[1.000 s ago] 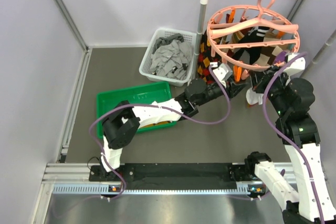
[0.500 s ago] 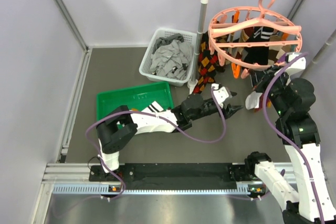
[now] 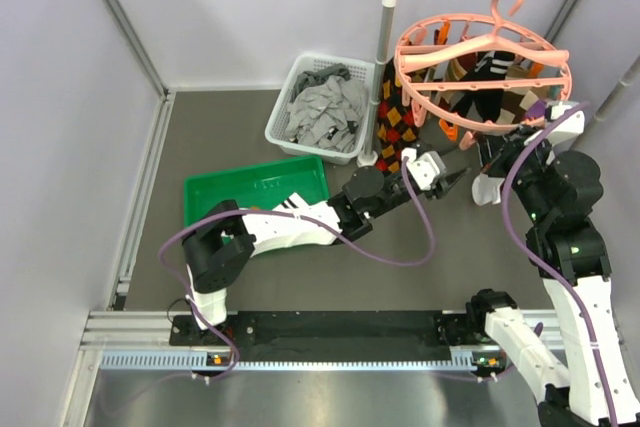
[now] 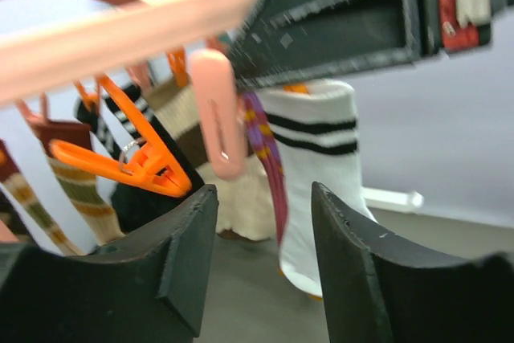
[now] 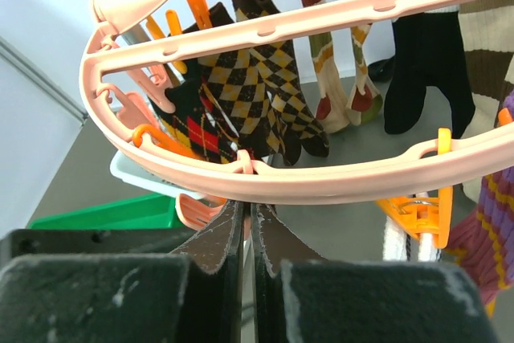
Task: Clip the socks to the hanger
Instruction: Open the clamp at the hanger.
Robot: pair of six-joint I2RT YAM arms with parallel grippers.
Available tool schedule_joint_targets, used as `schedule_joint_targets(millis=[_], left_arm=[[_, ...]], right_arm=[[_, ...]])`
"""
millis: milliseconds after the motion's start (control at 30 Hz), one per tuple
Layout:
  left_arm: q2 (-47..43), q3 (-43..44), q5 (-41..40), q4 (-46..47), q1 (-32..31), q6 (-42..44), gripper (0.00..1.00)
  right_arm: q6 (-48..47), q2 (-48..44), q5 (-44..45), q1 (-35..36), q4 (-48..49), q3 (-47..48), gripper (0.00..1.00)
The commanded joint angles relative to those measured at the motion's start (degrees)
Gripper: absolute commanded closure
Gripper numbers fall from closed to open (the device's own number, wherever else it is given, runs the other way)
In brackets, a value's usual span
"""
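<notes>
The salmon-pink hanger [image 3: 548,82] hangs by its hook from the white rail, with several socks clipped round its rim. A white sock with black stripes [image 3: 487,189] dangles below the near rim; the left wrist view shows this sock [image 4: 317,174] too, beside a pink clip [image 4: 217,114] and an orange clip [image 4: 136,162]. My left gripper [image 3: 452,179] [image 4: 263,198] is open and empty, just left of that sock. My right gripper [image 3: 495,154] [image 5: 250,210] is shut, its tips right under the hanger rim [image 5: 321,178]. Another striped sock [image 3: 290,205] lies in the green tray.
A green tray [image 3: 230,192] sits under my left arm. A white basket [image 3: 285,97] of grey garments stands behind it, next to the white rail post [image 3: 385,57]. Argyle socks [image 5: 241,94] hang at the hanger's left side. Grey walls close in on both sides.
My left gripper opened and pulled away from the hanger's near rim, then moved back toward it. The hanger swayed a little. My right gripper stayed shut at the rim.
</notes>
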Motion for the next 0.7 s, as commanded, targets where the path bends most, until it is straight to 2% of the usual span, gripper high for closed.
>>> schedule_joint_targets(millis=[0, 567, 667], left_arm=[[-0.07, 3.76, -2.76, 4.72, 0.07, 3.65, 0.46], [3.01, 7.9, -2.76, 2.97, 0.24, 3.65, 0.57], [3.27, 8.25, -4.96, 2.35, 0.24, 4.09, 0.6]], right_arm=[[-0.81, -0.68, -0.56, 0.47, 2.1, 1.72, 1.0], [-0.81, -0.59, -1.26, 0.38, 1.58, 3.3, 1.0], [-0.63, -0.68, -1.43, 0.47, 1.4, 3.48, 1.0]])
